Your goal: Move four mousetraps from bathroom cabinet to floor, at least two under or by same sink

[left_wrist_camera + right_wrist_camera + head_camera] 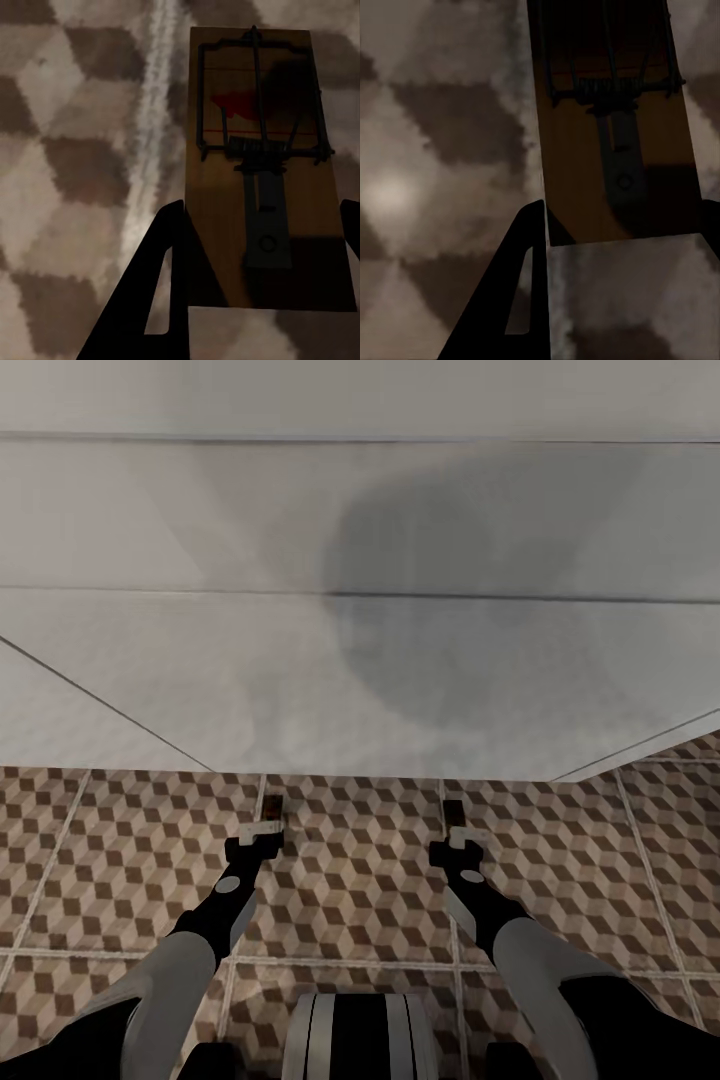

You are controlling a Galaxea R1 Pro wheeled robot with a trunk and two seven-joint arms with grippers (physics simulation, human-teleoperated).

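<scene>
Down at the brown, beige and white cube-patterned tile floor (360, 880), right before the wide white flat-fronted sink (360, 690), you've got both arms low. Your left gripper (262, 838) pinches one flat dark-brown wooden mousetrap (259, 165) by its end, and your right gripper (458, 838) clamps another (615, 127). Holding them by the end keeps fingers off the springs, I'd say, with both traps poised close over the tiles beside that sink.
</scene>
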